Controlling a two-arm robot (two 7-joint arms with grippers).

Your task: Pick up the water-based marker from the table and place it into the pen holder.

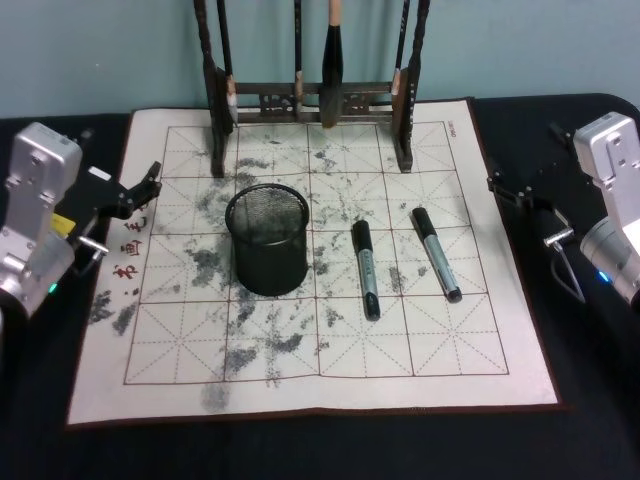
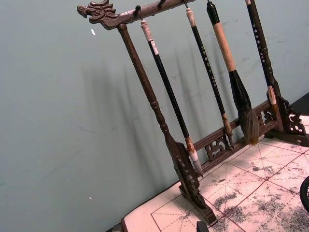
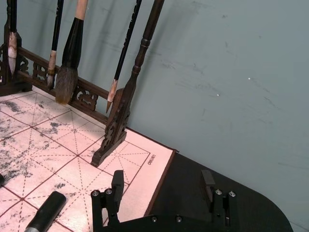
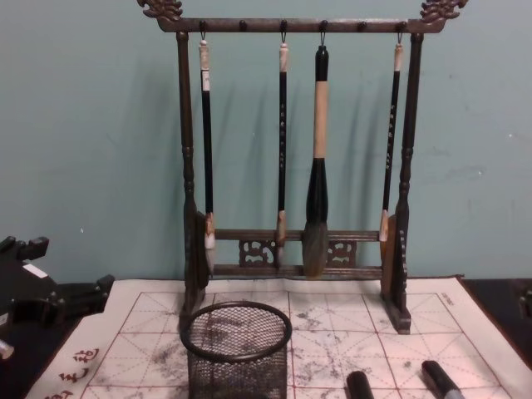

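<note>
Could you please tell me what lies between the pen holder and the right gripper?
In the head view, two black markers lie there on the ink-stained mat: the left marker beside the pen holder, the right marker toward the right gripper.

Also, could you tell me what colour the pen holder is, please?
The pen holder is black mesh; clearest in the head view.

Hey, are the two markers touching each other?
Apart. The head view shows a strip of mat between the left marker and the right marker.
</note>
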